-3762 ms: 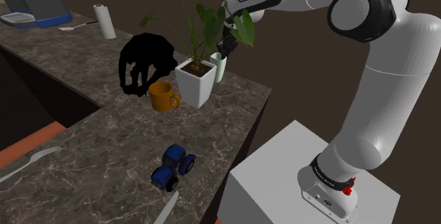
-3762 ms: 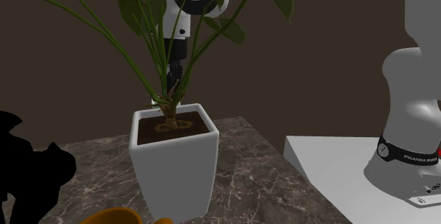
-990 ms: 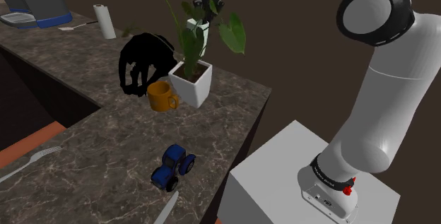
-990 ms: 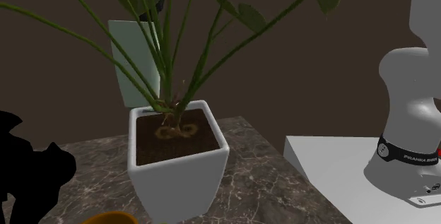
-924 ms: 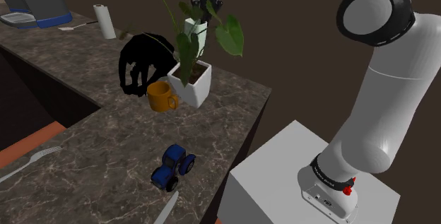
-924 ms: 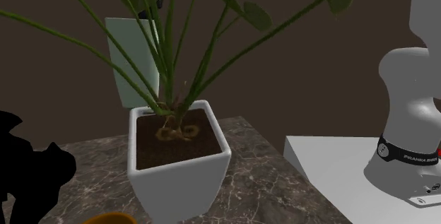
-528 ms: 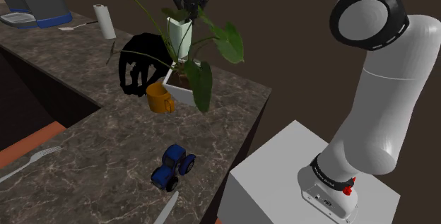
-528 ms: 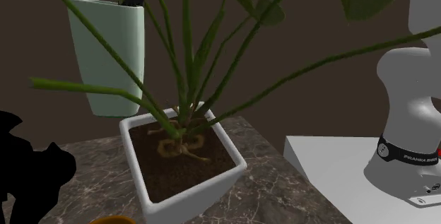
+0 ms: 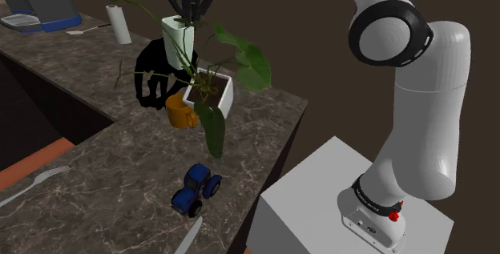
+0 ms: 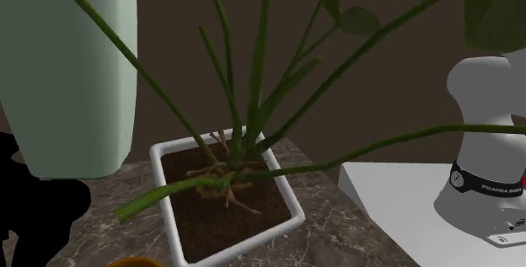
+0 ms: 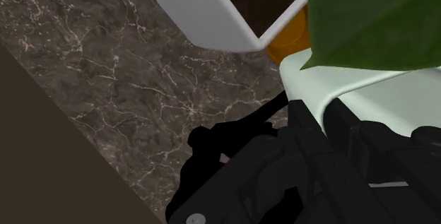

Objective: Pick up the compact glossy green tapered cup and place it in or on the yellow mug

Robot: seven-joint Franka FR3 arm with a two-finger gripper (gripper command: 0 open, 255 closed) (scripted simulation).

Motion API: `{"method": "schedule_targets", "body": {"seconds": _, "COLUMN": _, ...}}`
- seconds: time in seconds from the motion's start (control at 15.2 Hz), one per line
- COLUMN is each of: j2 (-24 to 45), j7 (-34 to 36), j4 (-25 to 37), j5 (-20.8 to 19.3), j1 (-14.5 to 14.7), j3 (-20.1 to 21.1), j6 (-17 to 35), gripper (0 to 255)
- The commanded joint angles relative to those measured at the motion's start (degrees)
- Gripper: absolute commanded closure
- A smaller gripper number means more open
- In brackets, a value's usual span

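Pale green and glossy, the cup (image 9: 178, 42) is hanging high over the counter, upright with its narrow end down. The black gripper (image 9: 187, 14) is pinching its rim from above, fingers closed on the wall. The yellow mug (image 9: 179, 110) is sitting below the cup but off to the side, so the coming move looks to be a sideways shift over the mug, then a descent along the cup's long axis. A white plant pot (image 9: 210, 92) is leaning just beside the mug on the shoulder view's right, crowding its mouth, and the plant's stems (image 10: 253, 72) are crossing near the cup. The dark veined marble counter (image 9: 120, 164) is carrying a blue toy tractor (image 9: 197, 190) nearer the stand and a black shape (image 9: 152, 72) beyond the mug. A dark brown wall is standing behind.
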Motion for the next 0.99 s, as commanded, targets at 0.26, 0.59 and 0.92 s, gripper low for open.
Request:
{"method": "schedule_targets", "body": {"seconds": 0.26, "j2": -3.2, "j7": 0.1, "j4": -9.6, "j5": 0.2, "j1": -0.2, "j3": 0.0, "j6": 6.5, "gripper": 255}}
{"method": "schedule_targets", "body": {"seconds": 0.59, "j2": -4.9, "j7": 0.1, "j4": -16.3, "j5": 0.3, "j1": -0.4, "j3": 0.0, "j6": 11.4, "gripper": 255}}
{"method": "schedule_targets", "body": {"seconds": 0.92, "j2": -6.0, "j7": 0.1, "j4": -21.7, "j5": 0.4, "j1": -0.5, "j3": 0.0, "j6": 15.8, "gripper": 255}}
